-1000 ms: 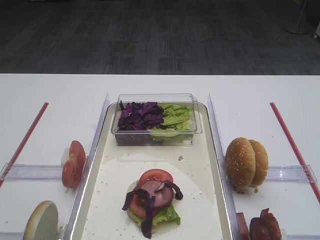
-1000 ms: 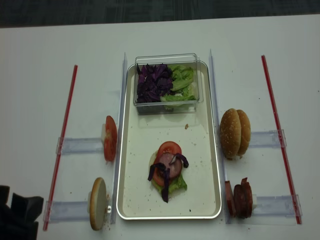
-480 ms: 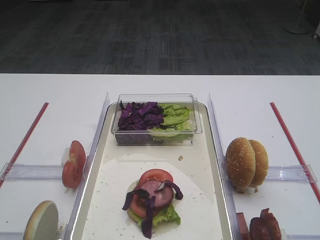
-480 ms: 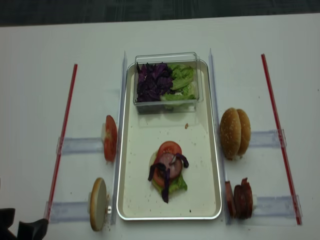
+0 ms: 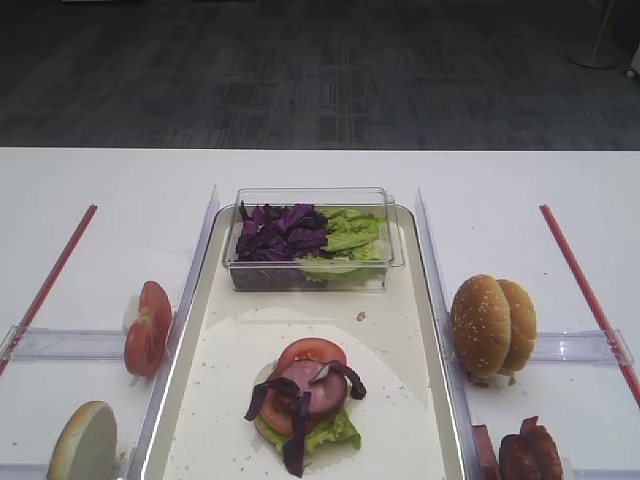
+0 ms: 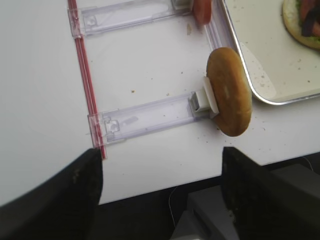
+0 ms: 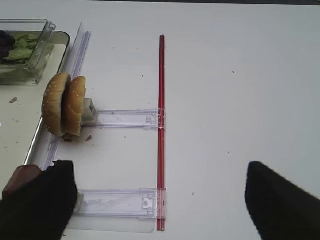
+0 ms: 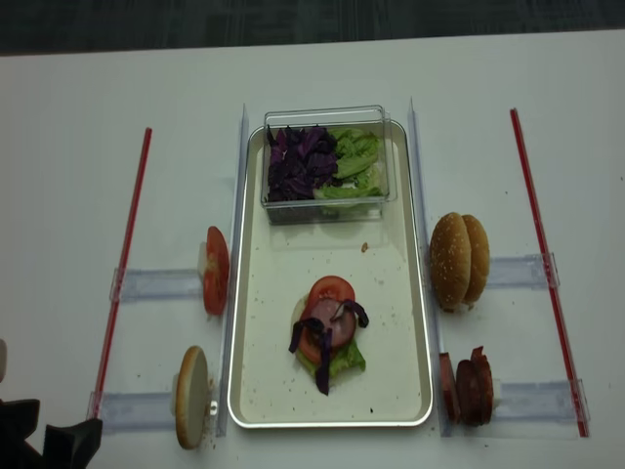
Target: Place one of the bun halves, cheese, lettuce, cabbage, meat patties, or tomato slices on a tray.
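On the tray (image 8: 264, 391) lies a stack (image 8: 327, 337) of lettuce, meat patty, tomato slice and cabbage strips. A plain bun half (image 6: 229, 91) stands on edge left of the tray, with upright tomato slices (image 8: 215, 270) farther back. To the right of the tray stand two bun halves (image 7: 65, 104) and meat patties (image 8: 469, 386). My left gripper (image 6: 160, 200) hangs open over the table's near left edge, holding nothing. My right gripper (image 7: 160, 205) is open above the right side of the table, also holding nothing.
A clear plastic box (image 5: 390, 262) at the tray's far end holds purple cabbage (image 5: 280, 230) and green lettuce (image 5: 350, 232). Red strips (image 8: 122, 264) (image 8: 542, 264) run along both sides. Clear plastic holders (image 6: 145, 117) (image 7: 125, 118) carry the upright food.
In the second overhead view my left gripper has drawn back toward the near left corner. No food has moved.
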Available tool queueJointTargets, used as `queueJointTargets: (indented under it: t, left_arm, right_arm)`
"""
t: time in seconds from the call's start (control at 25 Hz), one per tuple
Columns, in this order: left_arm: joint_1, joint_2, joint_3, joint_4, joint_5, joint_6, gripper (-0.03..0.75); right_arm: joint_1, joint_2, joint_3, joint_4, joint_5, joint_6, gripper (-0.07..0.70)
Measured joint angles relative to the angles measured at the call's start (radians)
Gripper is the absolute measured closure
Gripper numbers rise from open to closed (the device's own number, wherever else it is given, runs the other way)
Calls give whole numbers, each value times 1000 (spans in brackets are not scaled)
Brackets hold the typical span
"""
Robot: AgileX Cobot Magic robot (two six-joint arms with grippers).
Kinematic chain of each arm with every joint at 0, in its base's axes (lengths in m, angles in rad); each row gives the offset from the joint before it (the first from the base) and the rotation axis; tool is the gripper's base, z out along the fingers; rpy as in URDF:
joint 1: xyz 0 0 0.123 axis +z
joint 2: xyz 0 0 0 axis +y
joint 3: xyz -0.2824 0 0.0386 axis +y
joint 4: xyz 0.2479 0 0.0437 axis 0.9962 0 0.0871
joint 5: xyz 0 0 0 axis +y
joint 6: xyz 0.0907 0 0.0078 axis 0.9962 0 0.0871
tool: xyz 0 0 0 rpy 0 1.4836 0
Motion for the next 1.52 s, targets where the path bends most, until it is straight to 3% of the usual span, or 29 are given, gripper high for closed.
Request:
queueJointTargets:
  t: [0.76,1.52]
  left_arm:
    - [0,-258,0,2,0,-2,254]
    - [0,-337,0,37,5,-43,254]
  right_arm:
    - [0,0,0,0,0,0,-60]
    - [0,0,0,0,0,0,-60]
